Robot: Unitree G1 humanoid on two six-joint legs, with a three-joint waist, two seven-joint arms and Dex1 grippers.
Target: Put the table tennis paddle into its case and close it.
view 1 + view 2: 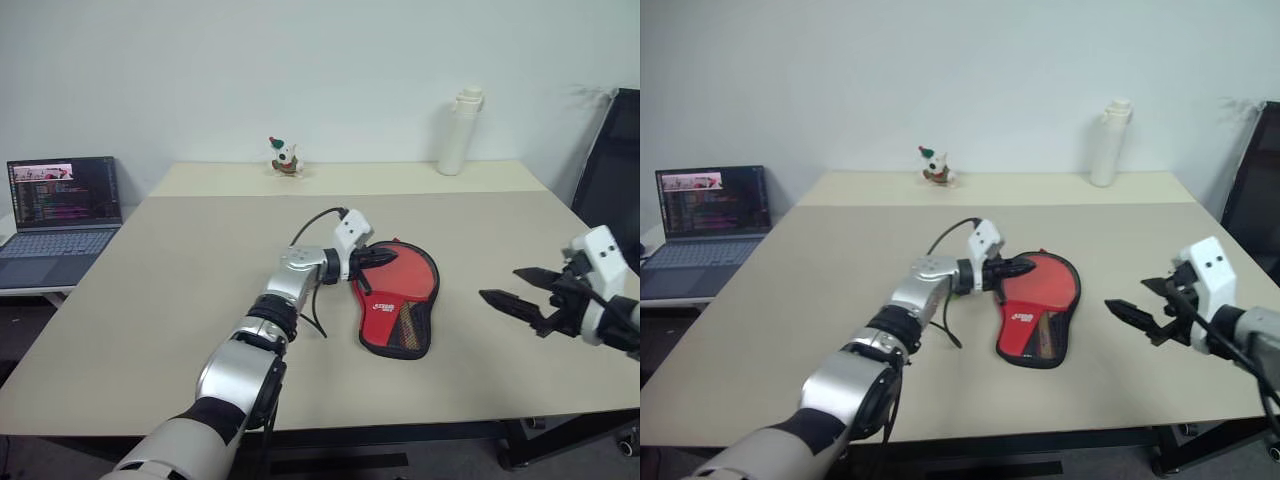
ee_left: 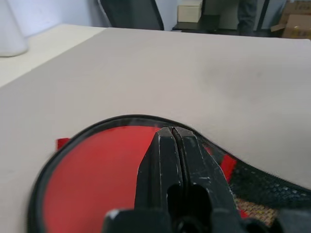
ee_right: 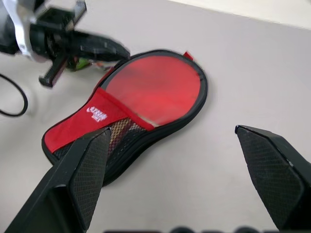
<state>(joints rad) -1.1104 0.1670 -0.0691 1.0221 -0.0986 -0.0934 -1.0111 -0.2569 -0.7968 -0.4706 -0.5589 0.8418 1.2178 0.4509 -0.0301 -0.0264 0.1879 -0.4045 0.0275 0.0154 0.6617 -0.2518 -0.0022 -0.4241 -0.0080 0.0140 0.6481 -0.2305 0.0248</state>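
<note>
Beige table (image 1: 180, 300) carries the paddle (image 1: 405, 275) lying inside the open case (image 1: 432, 320) at its middle; left gripper (image 1: 385, 258), fingers pressed together and empty, hovers at the case's edge; right gripper (image 1: 510, 285) gapes wide, well apart; a careless nudge could push the paddle back out, or snag the zip.

The left arm was stretched forward toward one o'clock, its wrist held about level, and the left gripper (image 1: 385, 258) was seen with its fingers (image 2: 171, 160) pressed together. The right gripper (image 1: 512, 286) was held out at three o'clock, pointing inward, fingers (image 3: 87, 174) spread wide.
</note>
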